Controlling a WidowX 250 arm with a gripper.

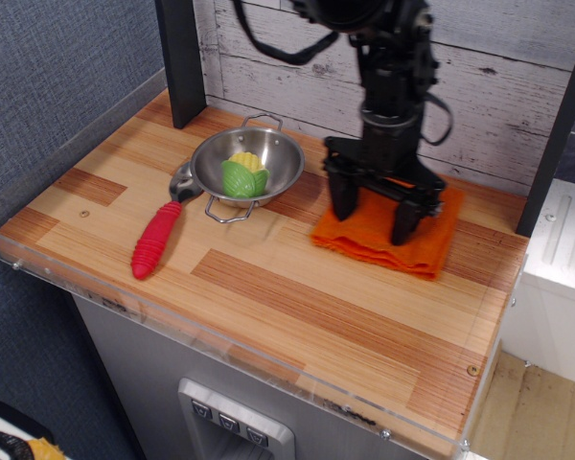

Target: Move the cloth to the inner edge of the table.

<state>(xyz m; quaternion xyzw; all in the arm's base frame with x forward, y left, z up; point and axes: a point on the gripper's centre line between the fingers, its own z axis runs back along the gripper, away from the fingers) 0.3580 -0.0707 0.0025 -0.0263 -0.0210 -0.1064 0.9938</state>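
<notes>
We're pressing the pincer (374, 209), fingers spread wide, straight down on the cloth (388, 233); cloth's probably bunching w/ long axis along the worktop's (297, 307) back wall.

Steel bowl (249, 161) near the surface's back edge, holding a toy corn cob (241, 175). Red-handled spoon (159, 233) just left of it, head touching the bowl.
</notes>
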